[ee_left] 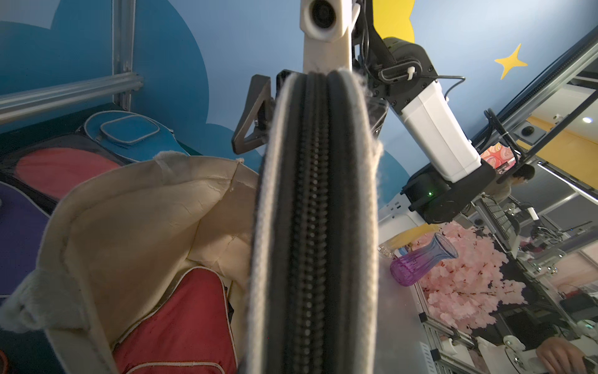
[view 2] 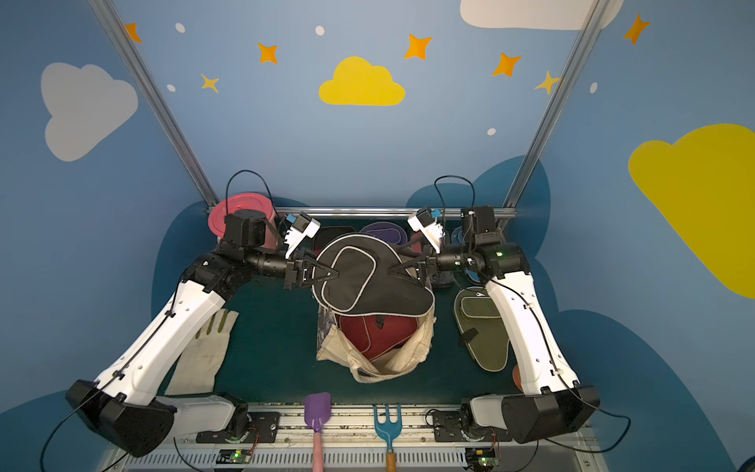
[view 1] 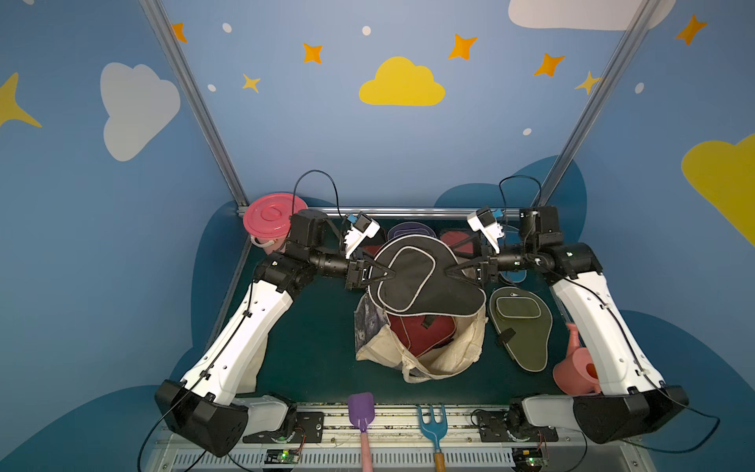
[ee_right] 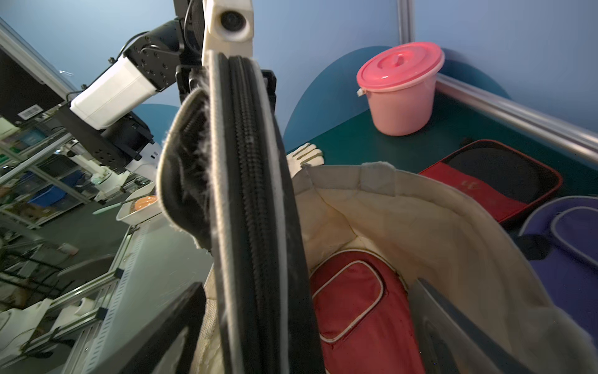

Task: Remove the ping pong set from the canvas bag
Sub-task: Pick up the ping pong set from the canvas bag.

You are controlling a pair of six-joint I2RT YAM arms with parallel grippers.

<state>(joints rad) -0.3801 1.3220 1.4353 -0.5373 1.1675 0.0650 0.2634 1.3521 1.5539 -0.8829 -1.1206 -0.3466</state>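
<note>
Clamps black paddle-shaped zip cover (view 1: 425, 282) in left jaws, over cream canvas bag (view 1: 457, 351); straddles opposite edge with right jaws released. Judged ready to pass to the right jaws.

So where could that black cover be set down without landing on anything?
Bare green table lies between the white glove and the canvas bag, plus a strip in front of it. Crowded: purple cover and others behind; olive cover and watering can by the right arm.
</note>
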